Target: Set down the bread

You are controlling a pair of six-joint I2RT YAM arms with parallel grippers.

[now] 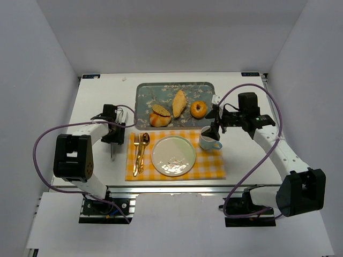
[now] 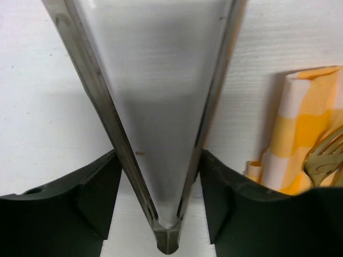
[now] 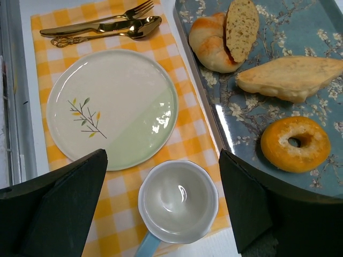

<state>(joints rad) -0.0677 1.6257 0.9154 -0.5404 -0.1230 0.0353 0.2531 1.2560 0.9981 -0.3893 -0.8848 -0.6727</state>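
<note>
The left jaws stand on both sides of metal tongs [image 2: 92,80], close to the joined end of them. The two arms of the tongs spread away from the jaws and lie over the white desk [image 2: 32,80]. Both fingers [image 2: 102,193] look to touch the metal, but it is not possible to tell if they really squeeze it or only stand beside it. To the right of these jaws there is the rolled edge of a yellow checked cloth [image 2: 300,123].

The right jaws are opened wide and hold nothing. A white cup [image 3: 178,201] stands under them, in the gap between the two fingers, on the cloth. Beyond the left finger is a white plate [image 3: 112,107] with a small leaf drawing, and further beyond it lie a golden fork [image 3: 107,19] and spoon [image 3: 146,24].

All the bread is on a blue flowered tray [image 3: 321,32], beyond the right finger and to its right side. Nearest to that finger is a ring-shaped bread [image 3: 296,143]. Behind it lies a long flat loaf [image 3: 292,77], then a round roll [image 3: 211,37] with a brown slice [image 3: 241,27] leaning on it.
</note>
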